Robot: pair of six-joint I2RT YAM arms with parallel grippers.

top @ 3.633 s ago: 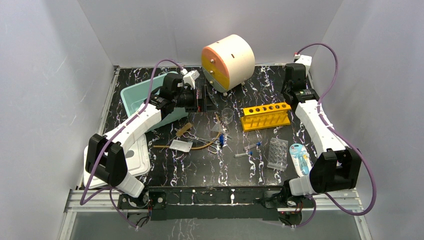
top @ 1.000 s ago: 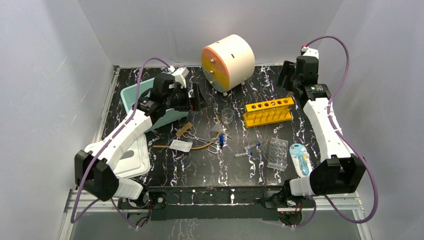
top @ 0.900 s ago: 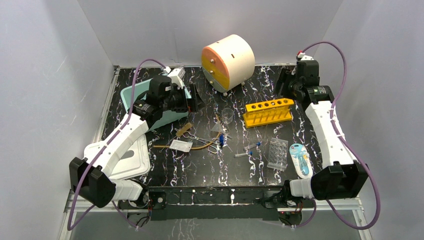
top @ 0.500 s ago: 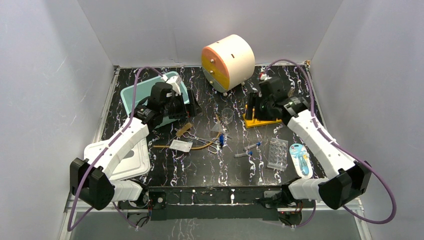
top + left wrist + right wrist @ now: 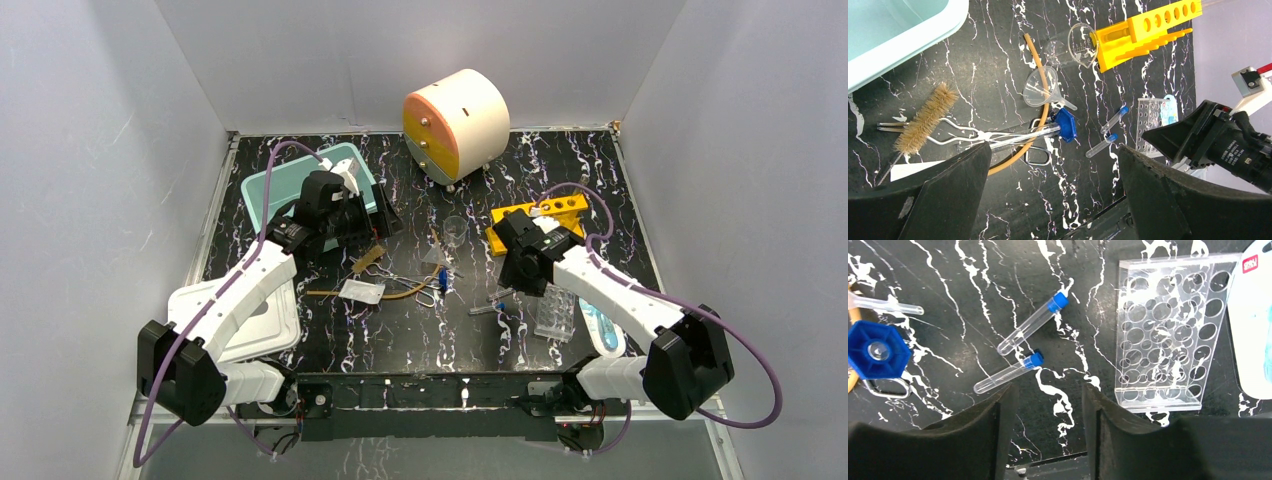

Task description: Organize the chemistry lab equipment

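The chemistry lab equipment lies mid-table. A brown brush [image 5: 923, 120], metal forceps [image 5: 968, 135], a clear funnel [image 5: 1043, 90], a white packet [image 5: 362, 291] and a big blue-capped tube [image 5: 1065, 124] form a pile. My left gripper [image 5: 1055, 200] hovers wide open above it. Two small blue-capped tubes [image 5: 1033, 330] [image 5: 1008, 372] lie beside the clear well plate [image 5: 1163, 330]. My right gripper [image 5: 1050, 420] hangs just near of them, open with nothing between its fingers. The yellow rack [image 5: 545, 212] sits behind the right arm, partly hidden.
A round orange-and-white drawer unit [image 5: 455, 122] stands at the back. A teal bin [image 5: 290, 190] is at back left, a white lid [image 5: 265, 320] at front left. A small beaker [image 5: 1070, 45] stands left of the rack. A blister pack [image 5: 598, 318] lies right of the well plate.
My right arm has swung from the back right corner down over the small tubes, its jaws opening. The left arm has shifted slightly nearer the pile, still wide open.
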